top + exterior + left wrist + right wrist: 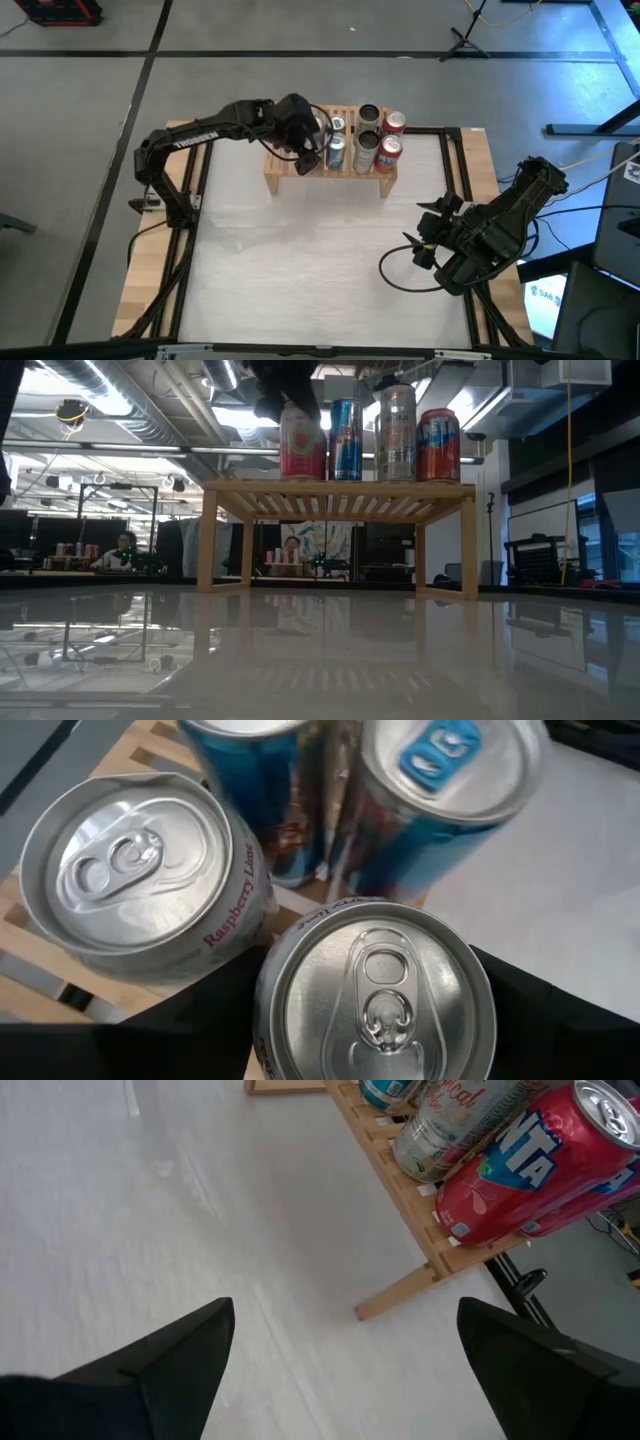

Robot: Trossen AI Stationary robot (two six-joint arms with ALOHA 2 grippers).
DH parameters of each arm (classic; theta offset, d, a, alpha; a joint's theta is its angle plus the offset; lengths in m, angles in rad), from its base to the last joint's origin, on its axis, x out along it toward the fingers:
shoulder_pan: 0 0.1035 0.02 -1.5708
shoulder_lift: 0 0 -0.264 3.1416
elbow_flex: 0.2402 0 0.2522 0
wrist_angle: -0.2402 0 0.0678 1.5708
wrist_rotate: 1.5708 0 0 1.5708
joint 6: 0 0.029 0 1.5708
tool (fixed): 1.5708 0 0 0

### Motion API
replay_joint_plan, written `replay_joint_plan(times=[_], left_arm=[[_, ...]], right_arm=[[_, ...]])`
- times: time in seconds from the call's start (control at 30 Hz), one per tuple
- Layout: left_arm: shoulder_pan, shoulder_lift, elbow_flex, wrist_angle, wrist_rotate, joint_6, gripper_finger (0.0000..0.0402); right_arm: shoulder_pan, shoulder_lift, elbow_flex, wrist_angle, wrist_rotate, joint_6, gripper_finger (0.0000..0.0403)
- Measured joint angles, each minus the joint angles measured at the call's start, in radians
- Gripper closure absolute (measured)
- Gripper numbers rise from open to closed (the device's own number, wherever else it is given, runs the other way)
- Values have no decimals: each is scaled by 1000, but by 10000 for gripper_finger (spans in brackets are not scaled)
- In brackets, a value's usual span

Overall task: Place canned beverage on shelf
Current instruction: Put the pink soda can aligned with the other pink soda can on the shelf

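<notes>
The left gripper (312,137) is hanging over the shelf (285,172), its fingers flanking a pink can (302,442) standing on the slats beside a blue can (345,440); whether they are pinching it is unclear. The right gripper (428,232) is waiting spread wide over the table (300,260).

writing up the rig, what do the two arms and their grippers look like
Both arms are dark, near-black jointed links. The left arm carries pale lettering along its long link. The right arm has a black cable looping off it. The right gripper has two dark, wedge-shaped fingers.
</notes>
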Motion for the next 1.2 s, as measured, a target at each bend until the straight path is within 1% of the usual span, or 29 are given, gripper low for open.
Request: replay_joint_plan(times=[0.17,0.27,0.4,0.57,0.67,0.9,1.0,1.2], left_arm=[[14,2,0,5,32,26,124],[13,2,0,6,28,44,123],[12,2,0,15,-6,49,122],[17,2,-1,16,-1,48,121],[19,2,-1,16,3,46,107],[19,3,-2,20,3,76,51],[19,3,-2,23,3,78,44],[18,1,-2,28,4,78,41]], right_arm=[[0,0,0,0,0,7,31],[0,0,0,0,0,8,31],[0,0,0,0,0,8,31],[0,0,0,0,1,7,31],[0,0,0,0,11,4,31],[0,0,0,0,11,3,31],[0,0,0,0,10,3,31],[0,0,0,1,-1,3,31]])
